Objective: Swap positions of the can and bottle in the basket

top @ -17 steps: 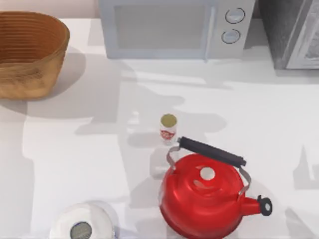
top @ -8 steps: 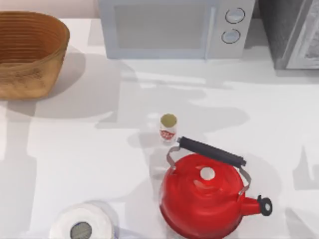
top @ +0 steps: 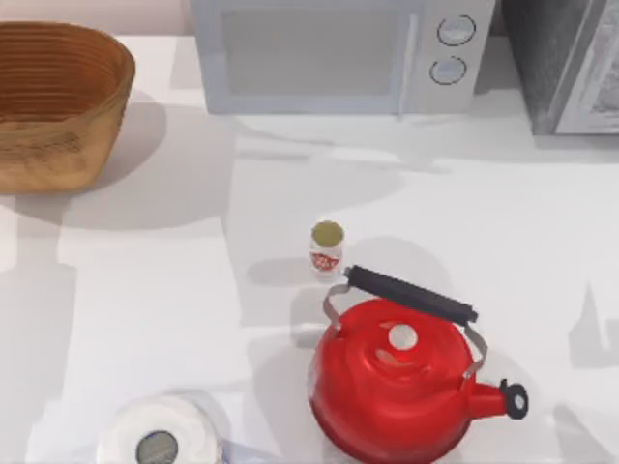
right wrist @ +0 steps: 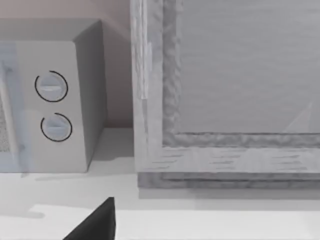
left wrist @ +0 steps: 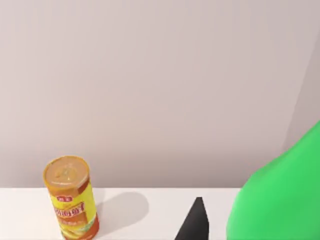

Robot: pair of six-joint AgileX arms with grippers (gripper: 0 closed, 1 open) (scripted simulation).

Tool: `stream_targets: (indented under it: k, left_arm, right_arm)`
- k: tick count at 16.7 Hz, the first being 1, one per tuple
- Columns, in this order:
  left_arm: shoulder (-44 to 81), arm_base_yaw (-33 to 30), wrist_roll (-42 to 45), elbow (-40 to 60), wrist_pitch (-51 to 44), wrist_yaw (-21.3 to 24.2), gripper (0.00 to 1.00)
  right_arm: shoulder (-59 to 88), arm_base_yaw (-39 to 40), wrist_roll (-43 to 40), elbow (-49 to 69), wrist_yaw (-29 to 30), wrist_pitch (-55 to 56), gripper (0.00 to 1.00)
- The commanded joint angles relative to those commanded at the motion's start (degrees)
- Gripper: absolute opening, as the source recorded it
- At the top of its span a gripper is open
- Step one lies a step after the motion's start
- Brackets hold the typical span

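The can (top: 327, 248), white with a red label and gold top, stands upright on the table near the middle, just behind the kettle's handle. The woven tan basket (top: 58, 126) sits at the far left back corner; what lies inside it is hidden. In the left wrist view the bright green bottle (left wrist: 282, 195) looms very close, partly cut off. A black part of my left gripper (left wrist: 196, 225) shows just beside the bottle. In the right wrist view a black part of my right gripper (right wrist: 97, 222) shows low, facing the microwave.
A big red kettle (top: 397, 387) with a black handle stands at the front, a white paper roll (top: 158, 440) at the front left. A microwave (top: 338, 53) and a grey appliance (top: 571, 63) line the back. An orange-yellow can (left wrist: 71, 197) stands by the wall.
Shadows on the table have shifted and thinned around the can. The can, kettle, paper roll and basket stay where they were.
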Motion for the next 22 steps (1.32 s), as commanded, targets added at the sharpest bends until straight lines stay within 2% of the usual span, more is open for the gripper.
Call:
stream_targets:
  k: [3, 16, 22]
  left_arm:
    - [0.0, 0.0, 0.0, 0.0, 0.0, 0.0, 0.00]
    - [0.0, 0.0, 0.0, 0.0, 0.0, 0.0, 0.98]
    - [0.0, 0.0, 0.0, 0.0, 0.0, 0.0, 1.00]
  right_arm:
    - [0.0, 0.0, 0.0, 0.0, 0.0, 0.0, 1.00]
    - [0.0, 0.0, 0.0, 0.0, 0.0, 0.0, 1.00]
    - [0.0, 0.0, 0.0, 0.0, 0.0, 0.0, 1.00]
